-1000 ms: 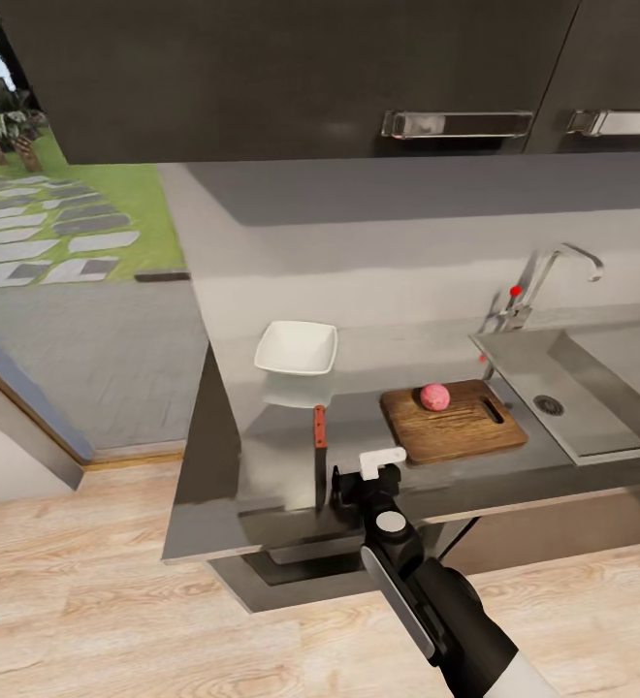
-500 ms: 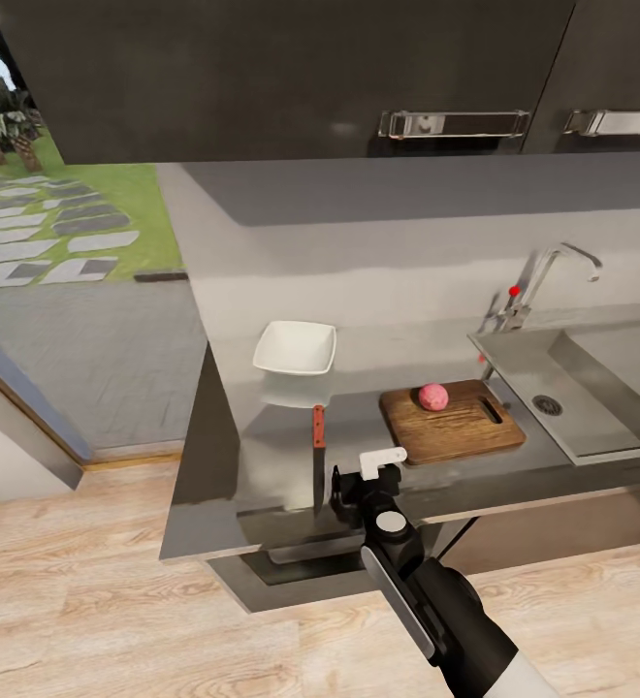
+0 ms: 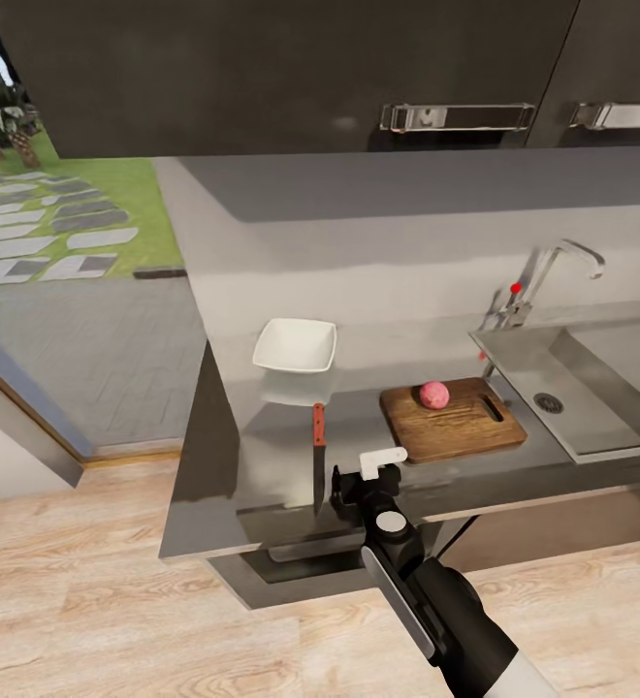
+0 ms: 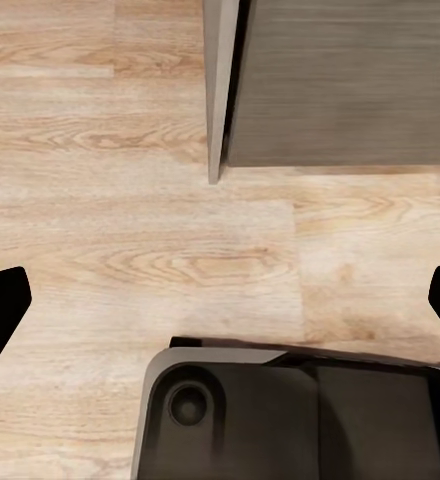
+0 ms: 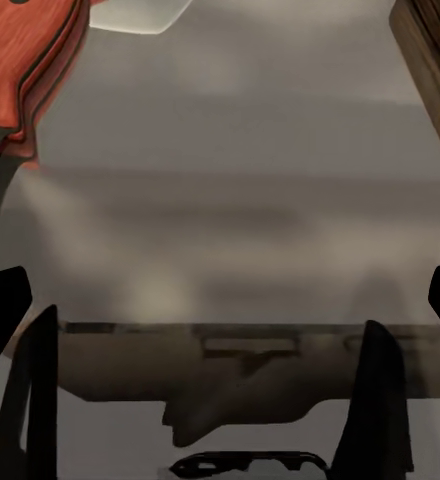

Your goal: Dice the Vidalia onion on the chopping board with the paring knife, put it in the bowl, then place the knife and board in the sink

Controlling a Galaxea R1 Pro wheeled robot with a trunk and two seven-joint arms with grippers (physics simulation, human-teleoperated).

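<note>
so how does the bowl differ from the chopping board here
The bowl is white, squarish and empty; the chopping board is dark brown wood, flat, longer, and carries the Vidalia onion. The bowl sits nearer the wall, the board beside the sink. Both rest on the countertop, ungripped.

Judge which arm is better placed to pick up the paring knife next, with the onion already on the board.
Right. Its open pincer hovers over the countertop just beside the paring knife, between it and the chopping board. The left pincer looks down at wooden floor, away from the counter.
</note>
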